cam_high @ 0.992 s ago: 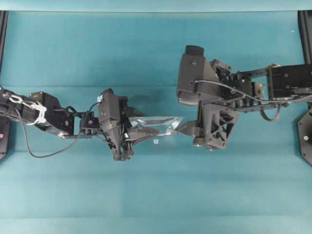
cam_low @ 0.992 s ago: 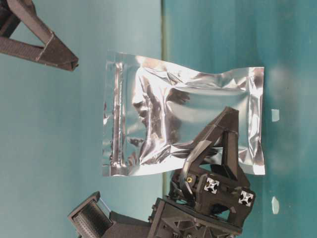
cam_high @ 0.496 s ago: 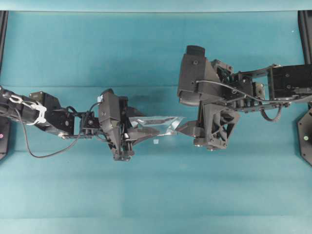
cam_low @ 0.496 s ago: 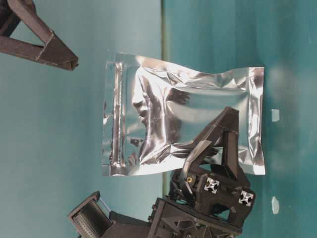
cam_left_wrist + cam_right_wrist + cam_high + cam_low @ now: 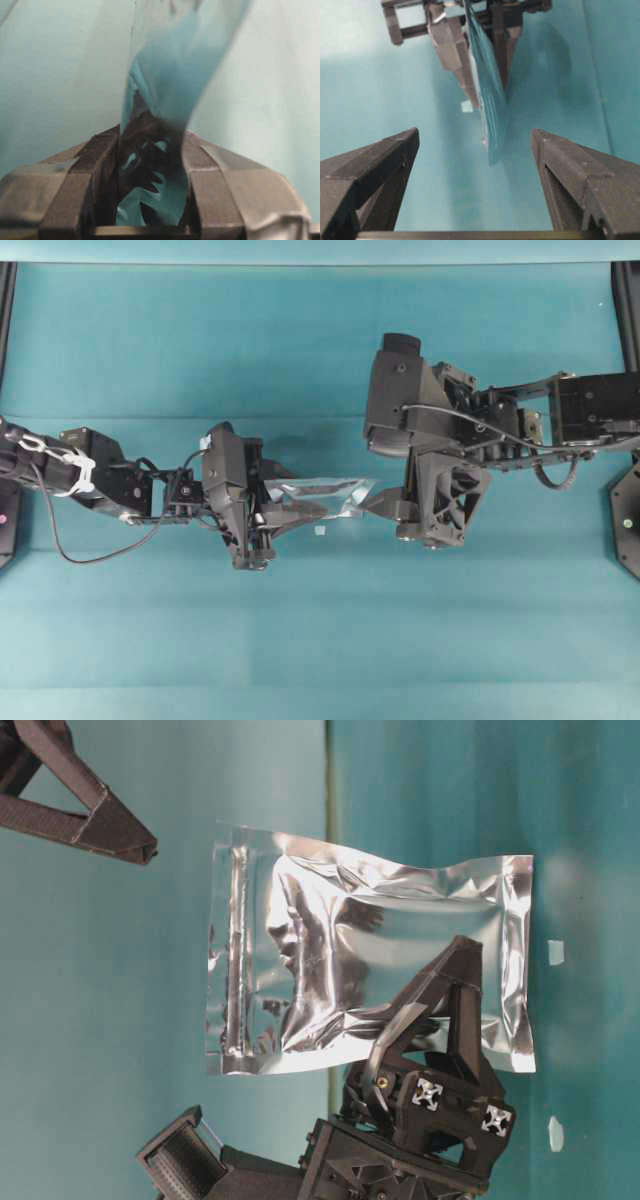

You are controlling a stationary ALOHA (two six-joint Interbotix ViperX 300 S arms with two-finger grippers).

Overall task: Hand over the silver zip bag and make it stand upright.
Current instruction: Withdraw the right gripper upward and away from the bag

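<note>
The silver zip bag [image 5: 322,489] is held on edge between the two arms, so it looks like a thin strip from above. In the table-level view the silver zip bag [image 5: 370,955] shows its whole crinkly face and zip strip. My left gripper [image 5: 283,513] is shut on one side of it; in the left wrist view the foil [image 5: 165,75] rises from between the fingers [image 5: 75,190]. My right gripper [image 5: 385,502] is open and empty at the bag's other end. In the right wrist view the bag's edge [image 5: 492,107] hangs ahead of the spread fingers [image 5: 555,165], touching neither.
A small white scrap [image 5: 318,531] lies on the teal table [image 5: 320,640] just below the bag. Black frame posts [image 5: 626,300] stand at the far corners. The left arm's cable [image 5: 90,558] loops over the table at the left.
</note>
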